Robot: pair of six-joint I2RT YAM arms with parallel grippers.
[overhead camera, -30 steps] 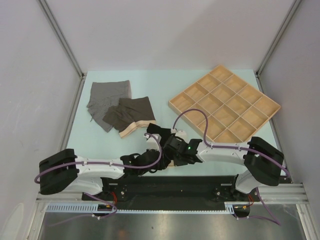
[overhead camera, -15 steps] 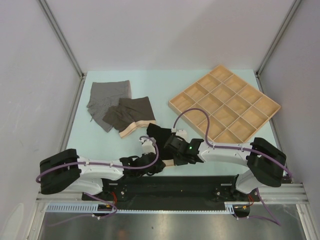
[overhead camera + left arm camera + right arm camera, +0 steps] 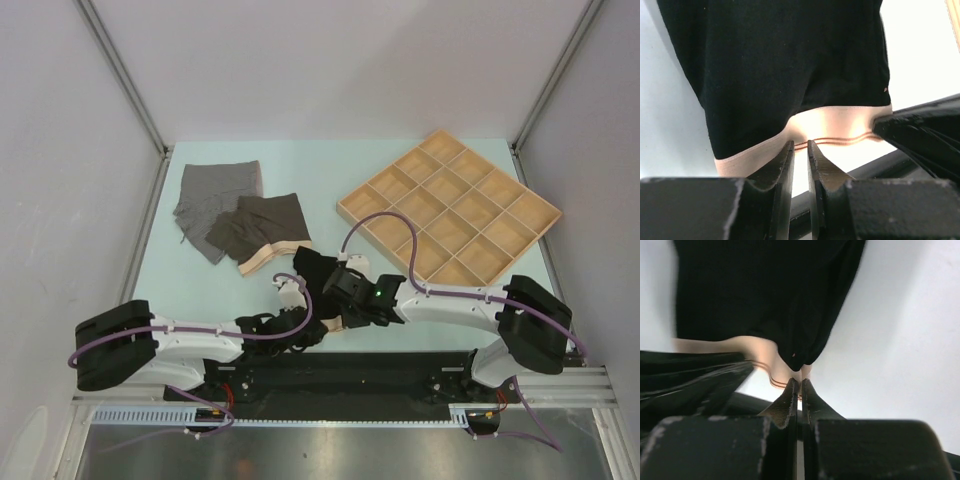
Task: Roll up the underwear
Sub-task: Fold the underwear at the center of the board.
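Jaws of the right gripper (image 3: 800, 382) are clenched tight, and a puckered corner of the black briefs (image 3: 785, 55) runs down to a point right at their tips, so they look to be pinching the cloth there. On the left gripper (image 3: 800, 145) the jaws stand only a sliver apart, tips up against the pale peach waistband (image 3: 840, 122) with its two thin brown stripes; I cannot tell whether the band is actually caught between them. Both grippers meet over the near middle of the pale green table (image 3: 300, 170), with the black pair bunched between them, just beside the waistband end of the dark brown briefs (image 3: 260, 225). That brown pair lies flat, and its far corner overlaps the grey briefs (image 3: 215, 195), which are spread out at the far left. Off to the right, well apart from all the cloth, sits the wooden tray (image 3: 388, 169), turned cornerwise, four rows of four compartments, each showing only its own wooden floor. A purple cable (image 3: 385, 222) from the right arm loops across its near corner. Counting up: three briefs, one tray, sixteen compartments.
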